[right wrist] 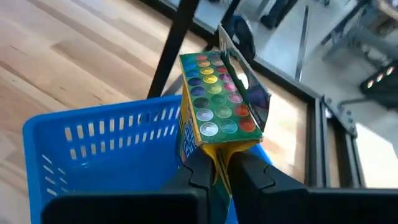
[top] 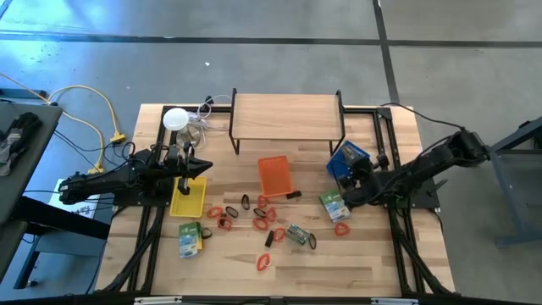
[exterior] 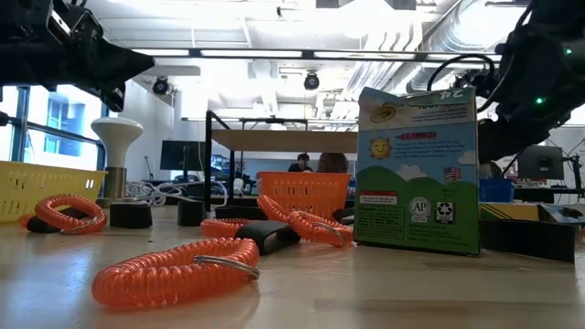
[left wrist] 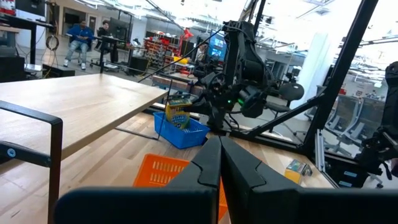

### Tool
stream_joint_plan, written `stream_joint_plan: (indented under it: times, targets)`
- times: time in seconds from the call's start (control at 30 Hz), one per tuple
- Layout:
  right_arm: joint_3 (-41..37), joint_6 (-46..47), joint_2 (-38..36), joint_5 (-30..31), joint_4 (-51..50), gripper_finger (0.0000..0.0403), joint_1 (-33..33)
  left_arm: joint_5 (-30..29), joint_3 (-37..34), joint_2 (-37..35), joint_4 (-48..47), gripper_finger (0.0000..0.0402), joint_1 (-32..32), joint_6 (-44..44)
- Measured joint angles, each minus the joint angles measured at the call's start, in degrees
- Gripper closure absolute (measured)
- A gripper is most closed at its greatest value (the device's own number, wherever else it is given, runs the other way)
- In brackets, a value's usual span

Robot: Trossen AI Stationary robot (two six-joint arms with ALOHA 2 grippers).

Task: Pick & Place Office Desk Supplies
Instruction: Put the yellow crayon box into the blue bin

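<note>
**Crayon box held over the blue tray**

My right gripper (right wrist: 219, 167) has its fingers pinched nearly together on the flap of a green-and-yellow crayon box (right wrist: 214, 102), and I hold it above the blue tray (right wrist: 93, 134) at the right side of the tabletop (top: 339, 267). I grip it by the thin edge of its lid, so the box hangs tilted with a closed panel showing its printed rows of coloured circles. That hold keeps my fingers clear of the tray walls, which I judge matters for lowering the box inside without snagging. In the high view the right gripper (top: 354, 180) sits right at the blue tray (top: 349, 158), so I judge this placement to be close to done.

My left gripper (left wrist: 219, 163) has its fingers shut on nothing, and it waits over the yellow tray (top: 187, 197) on the left side, out of the way.

The rest of the supplies lie loose on the tabletop: orange coiled loops (top: 263, 222) and small black clips (top: 246, 202) scattered in front of the orange tray (top: 275, 174), one more crayon box (top: 334, 204) lying flat just beside the right arm, another (top: 189, 239) near the yellow tray, and one (top: 297, 235) standing upright among the coils. Plenty of sorting is left.
</note>
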Motion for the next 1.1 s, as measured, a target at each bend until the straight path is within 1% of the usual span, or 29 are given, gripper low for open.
stream_joint_plan:
  times: [0.1,0.2,0.33,0.57,0.83,1.0,1.1]
  targets:
    - [0.0,0.26,0.0,-2.25,1.83,0.0379,-0.25,0.0,0.0,0.01,0.0,0.0401,0.0,0.0]
    - [0.0,0.12,0.0,-2.8,3.53,0.0379,-0.2,-0.02,0.0,0.0,0.0,0.0401,0.0,0.02]
    - [0.0,-1.5,-0.02,-2.42,3.07,0.0379,-0.23,-0.02,0.0,0.01,0.0,0.0401,0.0,0.03]
    - [0.02,-1.33,-0.02,0.08,0.45,0.0379,-0.25,-0.02,0.0,0.01,0.0,0.0401,0.0,0.07]
    - [0.02,-1.61,0.59,2.37,0.08,0.0375,-0.23,-0.02,0.0,0.0,0.0,0.0401,0.0,0.06]
    - [-2.22,-0.52,0.96,1.6,1.69,0.0374,-1.14,-0.02,0.0,0.01,0.0,0.0401,0.0,0.02]
    - [-3.8,2.79,1.01,1.5,2.03,0.0371,-1.49,-0.02,0.0,0.01,0.0,0.0401,0.0,0.02]
